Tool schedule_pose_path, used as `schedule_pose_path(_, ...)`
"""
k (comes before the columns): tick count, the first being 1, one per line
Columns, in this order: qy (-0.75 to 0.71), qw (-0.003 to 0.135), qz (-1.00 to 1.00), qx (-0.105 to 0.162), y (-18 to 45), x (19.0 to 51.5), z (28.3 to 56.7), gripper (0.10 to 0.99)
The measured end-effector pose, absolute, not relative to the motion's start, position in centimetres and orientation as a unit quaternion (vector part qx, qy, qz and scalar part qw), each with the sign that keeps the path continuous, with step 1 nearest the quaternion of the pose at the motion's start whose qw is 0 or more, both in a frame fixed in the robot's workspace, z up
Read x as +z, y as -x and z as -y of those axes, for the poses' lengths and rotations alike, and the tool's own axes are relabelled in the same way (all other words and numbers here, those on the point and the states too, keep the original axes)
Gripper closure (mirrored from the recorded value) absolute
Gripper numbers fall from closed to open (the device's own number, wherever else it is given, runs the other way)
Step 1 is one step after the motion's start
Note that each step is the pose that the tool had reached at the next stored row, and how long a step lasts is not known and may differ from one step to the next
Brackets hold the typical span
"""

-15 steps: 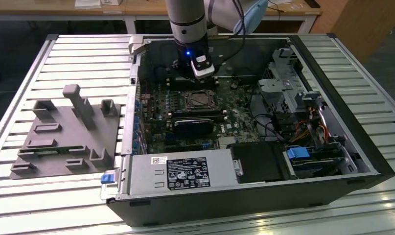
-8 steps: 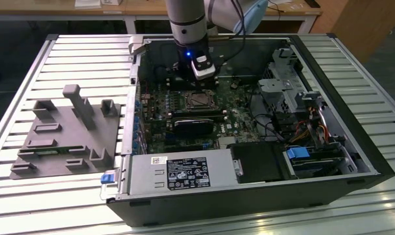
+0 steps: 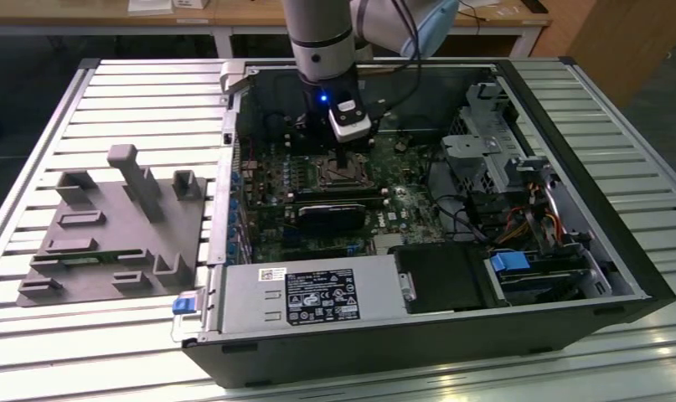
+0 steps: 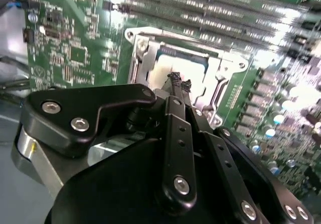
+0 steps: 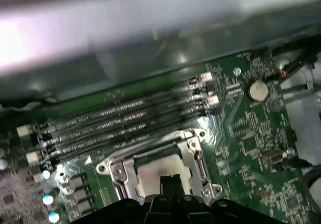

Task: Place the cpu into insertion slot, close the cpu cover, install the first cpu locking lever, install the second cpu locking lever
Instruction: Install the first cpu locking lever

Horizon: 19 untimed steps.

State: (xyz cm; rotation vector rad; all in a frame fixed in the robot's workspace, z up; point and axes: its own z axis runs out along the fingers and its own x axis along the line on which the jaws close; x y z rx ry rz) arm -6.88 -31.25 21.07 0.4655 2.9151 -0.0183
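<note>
The cpu [image 4: 185, 63] lies flat in the insertion slot [image 3: 335, 176] on the green motherboard, its silvery top [image 5: 153, 171] showing in both wrist views. The cpu cover [image 4: 136, 58], a thin silvery frame [image 5: 118, 169], lies down around the chip with the chip showing through its cut-out. My gripper [image 4: 178, 83] hangs straight over the chip, its black fingers pressed together at the tips [image 5: 170, 181] with nothing between them. In the exterior view the gripper [image 3: 340, 159] reaches down into the open case above the slot. I cannot tell the locking levers from the frame's edges.
Long memory slots [image 5: 120, 121] run beside the socket. A black card [image 3: 332, 213] sits just in front of it, with the power supply [image 3: 304, 293] nearer still. The drive cage [image 3: 494, 142] and cables [image 3: 505, 222] fill the exterior view's right. A grey fixture [image 3: 114, 226] stands outside on the left.
</note>
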Motion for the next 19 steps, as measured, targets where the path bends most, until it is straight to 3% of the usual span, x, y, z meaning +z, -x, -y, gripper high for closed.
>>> schedule_pose_path(7,-0.157,0.094,-0.983,-0.006,6.9,21.1,31.5,0.984)
schedule_pose_path(9,-0.157,0.086,-0.984,-0.008,6.8,21.1,31.5,0.984)
schedule_pose_path(13,-0.157,0.057,-0.986,-0.012,6.4,21.0,31.5,0.984)
schedule_pose_path(19,-0.158,0.054,-0.986,-0.013,5.1,22.0,31.6,0.984)
